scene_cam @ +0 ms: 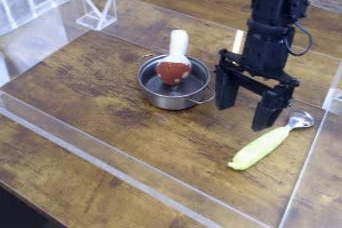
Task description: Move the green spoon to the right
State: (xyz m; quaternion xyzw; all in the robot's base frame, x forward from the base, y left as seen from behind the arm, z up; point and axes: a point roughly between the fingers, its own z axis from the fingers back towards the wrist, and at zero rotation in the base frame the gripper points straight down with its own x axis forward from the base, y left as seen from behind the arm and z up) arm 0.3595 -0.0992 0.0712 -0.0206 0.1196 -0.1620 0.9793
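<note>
We found the green spoon (269,143) lying flat on the wooden table (107,92), close to the right-hand acrylic wall (310,172), its thick yellow-green handle pointing down toward the lower left and its small silver bowl up toward the upper right. It lay well to the right of the metal pot (175,83), which held the white-handled utensil with the red end (174,60).

The gripper (257,105) hung above the table between the pot and the spoon's bowl, pointing steeply down, its two dark fingers spread wide with nothing between them — we saw no contact with the spoon, which sat just beside and below the right finger.

As to progress, we judged it two ways. The spoon already rested at the right edge of the work area, and the jaws were wide and empty, so the move may well have been finished and the spoon let go. Equally, the gripper stood near enough to the spoon that a pick could have been about to begin; the picture alone did not let us decide. If any of the task remained, we thought it would be little — there was scarcely any table left between the spoon and the right wall.

Of writing, we could read none: no brand, label or lettering showed on the spoon, the pot, the utensil, the arm or the clear stand (96,12) at the upper left, at least none large enough to make out.
</note>
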